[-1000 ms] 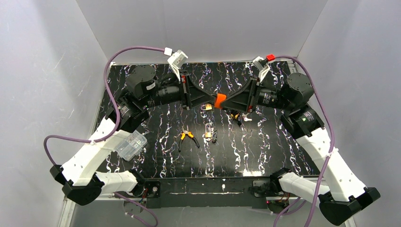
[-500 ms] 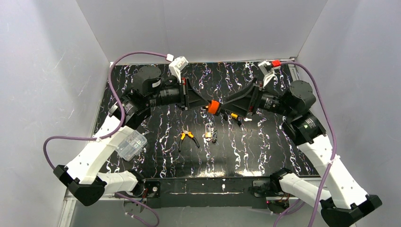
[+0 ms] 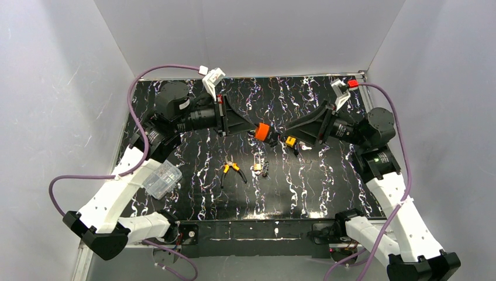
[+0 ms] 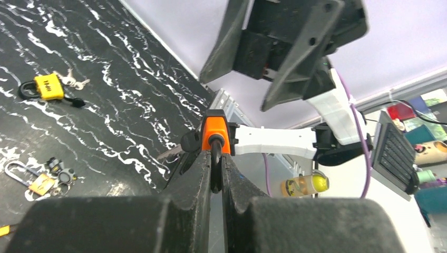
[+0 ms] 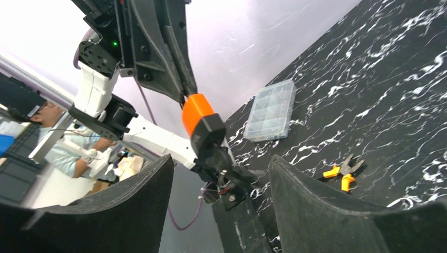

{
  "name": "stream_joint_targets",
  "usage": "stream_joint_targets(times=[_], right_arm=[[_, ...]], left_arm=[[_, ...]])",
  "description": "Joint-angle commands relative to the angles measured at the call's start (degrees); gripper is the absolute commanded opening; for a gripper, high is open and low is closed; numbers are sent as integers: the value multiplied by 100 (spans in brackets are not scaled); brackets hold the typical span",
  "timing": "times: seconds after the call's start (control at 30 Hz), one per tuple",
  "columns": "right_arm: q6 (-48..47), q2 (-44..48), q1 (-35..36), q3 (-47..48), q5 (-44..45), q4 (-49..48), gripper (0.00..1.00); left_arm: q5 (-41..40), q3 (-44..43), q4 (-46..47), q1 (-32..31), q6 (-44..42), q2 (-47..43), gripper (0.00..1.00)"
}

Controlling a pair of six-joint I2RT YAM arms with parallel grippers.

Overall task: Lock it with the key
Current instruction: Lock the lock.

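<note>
**Q:** What is the left gripper doing?

**A:** It is pinching the dark shackle of the orange padlock, with its fingers pressed almost together on it. The padlock is being held in the air above the middle of the black marbled table, clear of the surface.

**Q:** And where is the key sitting?

**A:** It is projecting from the end of the padlock body opposite the shackle, with its black head pointing toward the right arm.

**Q:** Is the right gripper gripping that key?

**A:** No. Its jaws are standing wide apart, one finger on each side of the key and the padlock's end. It is touching neither and holding nothing.

**Q:** What is lying on the table below?

**A:** A yellow padlock with keys is resting just under the right gripper. A brass padlock and yellow-handled pliers are lying nearer the arm bases. A clear compartment box is sitting at the left edge.
</note>
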State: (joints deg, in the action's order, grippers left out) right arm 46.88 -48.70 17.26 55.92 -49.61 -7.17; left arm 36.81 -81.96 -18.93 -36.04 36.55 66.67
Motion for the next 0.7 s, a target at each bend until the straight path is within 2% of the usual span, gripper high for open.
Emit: stream_joint_targets(times=[0.0, 0.47, 0.57, 0.67], right_arm=[[470, -74, -15, -122, -529, -1016, 68], [654, -305, 428, -80, -813, -1216, 42], [647, -309, 428, -66, -792, -1176, 33], [652, -328, 428, -41, -787, -1139, 21]], left_arm=[[583, 68, 884, 79, 450, -214, 0], [838, 237, 1473, 176, 958, -60, 0], [860, 247, 1508, 177, 982, -30, 0], [894, 252, 1533, 185, 994, -2, 0]])
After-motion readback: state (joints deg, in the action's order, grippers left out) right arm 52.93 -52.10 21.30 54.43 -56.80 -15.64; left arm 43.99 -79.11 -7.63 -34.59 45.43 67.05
